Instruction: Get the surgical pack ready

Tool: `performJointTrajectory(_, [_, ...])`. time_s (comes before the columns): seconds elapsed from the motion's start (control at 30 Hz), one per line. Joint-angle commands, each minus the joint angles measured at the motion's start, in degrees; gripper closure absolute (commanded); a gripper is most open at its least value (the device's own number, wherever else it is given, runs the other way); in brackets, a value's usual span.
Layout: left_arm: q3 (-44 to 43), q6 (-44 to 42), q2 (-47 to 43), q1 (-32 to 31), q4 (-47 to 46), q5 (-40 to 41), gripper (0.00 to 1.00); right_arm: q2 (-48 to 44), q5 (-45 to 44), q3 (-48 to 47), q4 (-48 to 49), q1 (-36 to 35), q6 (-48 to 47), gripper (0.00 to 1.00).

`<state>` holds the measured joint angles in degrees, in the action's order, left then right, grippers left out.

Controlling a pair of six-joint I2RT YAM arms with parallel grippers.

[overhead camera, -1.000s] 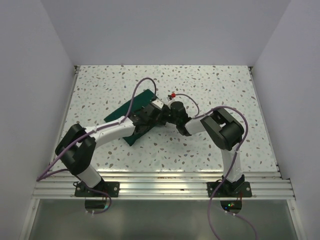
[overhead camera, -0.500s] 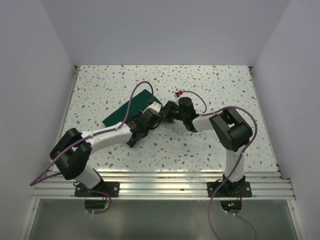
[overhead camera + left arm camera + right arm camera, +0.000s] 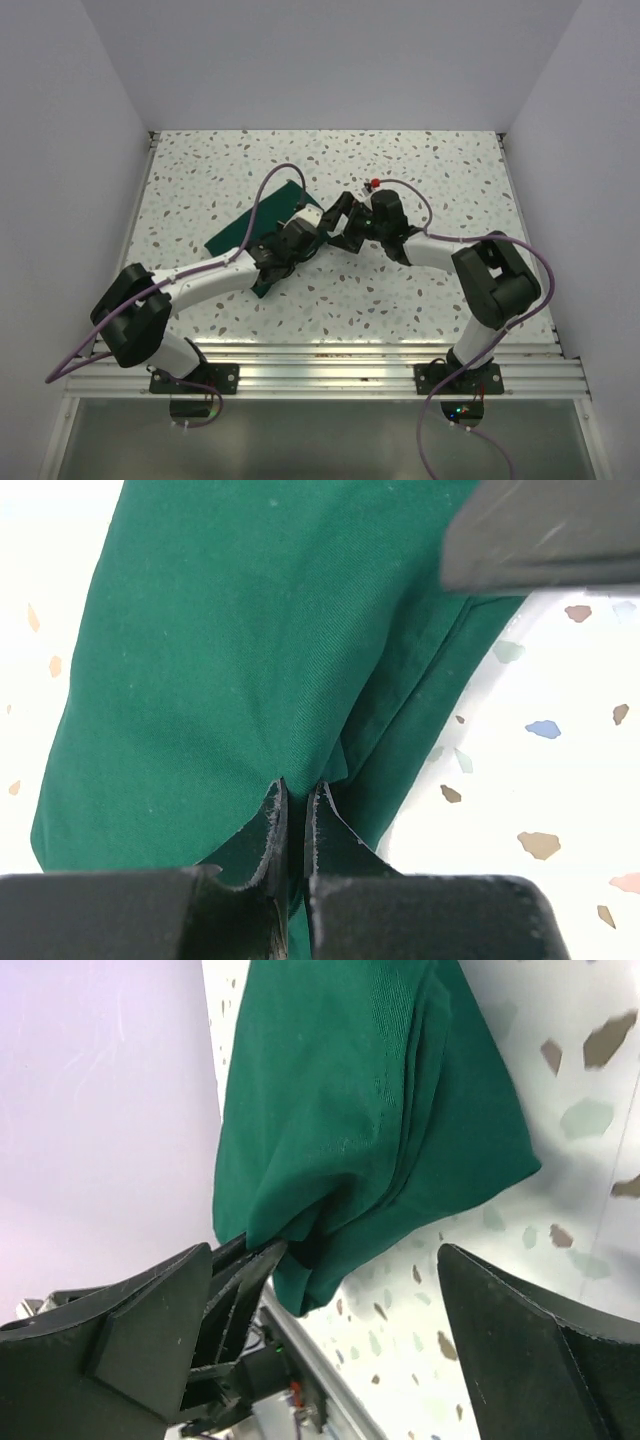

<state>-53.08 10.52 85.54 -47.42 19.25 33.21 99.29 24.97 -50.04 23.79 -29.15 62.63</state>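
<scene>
The surgical pack [image 3: 240, 228], a folded dark green cloth, lies on the speckled desk [image 3: 420, 160], left of the middle. The left tool [image 3: 305, 238] sits at its right end, with the right tool [image 3: 338, 222] just beside. Left wrist view: the left tool pinches a cloth fold tight. Right wrist view: the right tool gapes wide, holding nothing.

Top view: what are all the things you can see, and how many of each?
cloth: one, dark green, folded, on the table left of centre
table: one, white with speckles, under everything
rail: one, silver, along the table's near edge
cables: two, purple, one along each arm
left gripper: one, black, shut on a fold of the cloth
right gripper: one, black, open, at the cloth's end
</scene>
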Motion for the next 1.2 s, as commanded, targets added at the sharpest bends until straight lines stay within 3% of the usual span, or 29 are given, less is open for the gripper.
performJointTrajectory(0.0, [-0.4, 0.6, -1.7, -1.4, -1.5, 0.9, 1.0, 0.1, -0.5, -0.8, -2.0, -1.3, 5.7, 0.01])
performJointTrajectory(0.33, [0.1, -1.3, -3.8, -2.2, -2.8, 1.1, 1.0, 6.4, -3.0, -2.2, 7.6, -5.0, 18.8, 0.01])
performJointTrajectory(0.43, [0.3, -2.2, -4.6, -2.4, -3.7, 0.7, 1.0, 7.2, -3.4, -2.3, 11.5, -5.9, 21.7, 0.06])
performJointTrajectory(0.77, [0.1, -3.3, -4.3, -2.5, -4.0, 0.7, 1.0, -0.4, -7.7, -0.7, 3.8, -6.9, 20.3, 0.07])
performJointTrajectory(1.17, [0.1, -3.9, -6.8, -3.0, -4.7, 0.1, 1.0, 2.1, -11.5, -5.8, 0.5, -10.2, 24.0, 0.15])
